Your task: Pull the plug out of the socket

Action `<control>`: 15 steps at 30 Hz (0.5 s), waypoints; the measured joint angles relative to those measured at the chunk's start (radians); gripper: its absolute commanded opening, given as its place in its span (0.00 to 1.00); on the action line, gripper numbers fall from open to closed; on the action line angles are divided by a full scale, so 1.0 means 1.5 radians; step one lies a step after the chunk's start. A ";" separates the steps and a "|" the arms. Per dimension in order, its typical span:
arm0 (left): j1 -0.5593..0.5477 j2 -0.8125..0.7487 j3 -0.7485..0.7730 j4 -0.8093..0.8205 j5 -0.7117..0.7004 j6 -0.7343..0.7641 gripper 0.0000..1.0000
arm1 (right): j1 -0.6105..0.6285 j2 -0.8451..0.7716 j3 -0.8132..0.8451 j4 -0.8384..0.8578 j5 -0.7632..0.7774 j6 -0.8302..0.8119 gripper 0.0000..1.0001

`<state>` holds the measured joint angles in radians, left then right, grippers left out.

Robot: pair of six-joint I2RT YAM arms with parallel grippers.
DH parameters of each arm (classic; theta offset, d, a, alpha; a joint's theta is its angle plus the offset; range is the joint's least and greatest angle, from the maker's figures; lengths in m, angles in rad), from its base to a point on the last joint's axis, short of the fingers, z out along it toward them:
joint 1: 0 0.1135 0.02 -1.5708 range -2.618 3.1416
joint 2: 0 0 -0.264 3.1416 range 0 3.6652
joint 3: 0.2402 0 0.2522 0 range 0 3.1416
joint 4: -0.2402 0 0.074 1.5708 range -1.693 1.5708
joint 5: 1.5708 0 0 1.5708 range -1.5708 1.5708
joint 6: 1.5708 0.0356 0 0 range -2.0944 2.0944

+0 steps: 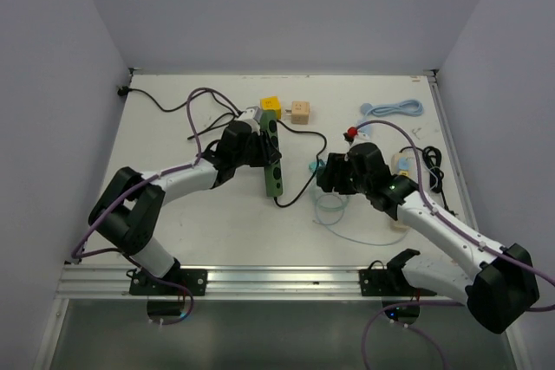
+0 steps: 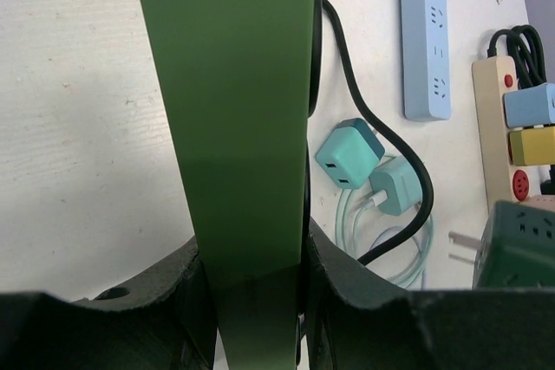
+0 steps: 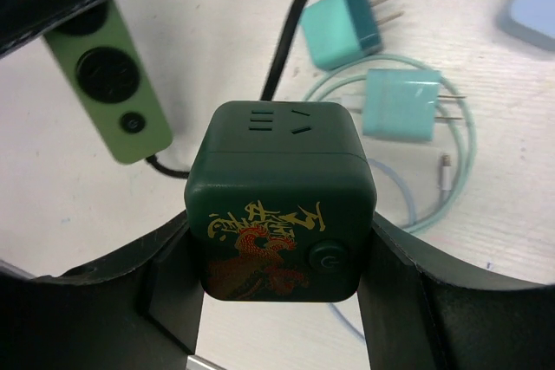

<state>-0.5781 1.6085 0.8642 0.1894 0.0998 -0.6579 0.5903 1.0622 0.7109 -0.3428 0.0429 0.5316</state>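
The left gripper [image 2: 253, 296] clamps the long, narrow green plastic power strip [image 2: 230, 110], which runs straight ahead from its jaws. The right gripper [image 3: 279, 266] pinches a dark green, dragon-printed plug cube [image 3: 279, 188], apart from the strip.

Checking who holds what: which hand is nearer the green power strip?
Left. The left hand clamps the green power strip; the right hand holds a dark green cube plug, apart from it.
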 measured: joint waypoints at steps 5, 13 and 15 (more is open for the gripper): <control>0.000 -0.015 0.012 -0.024 -0.001 0.016 0.00 | -0.105 0.006 -0.020 0.013 -0.032 0.021 0.20; 0.001 -0.039 0.013 -0.035 0.001 0.024 0.00 | -0.128 0.101 -0.022 0.034 -0.105 0.024 0.25; 0.001 -0.042 0.013 -0.036 0.002 0.028 0.00 | -0.128 0.105 -0.025 0.034 -0.115 0.025 0.27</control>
<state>-0.5774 1.5452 0.8837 0.1352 0.1024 -0.6163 0.3981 1.2190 0.6735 -0.2916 -0.1291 0.5686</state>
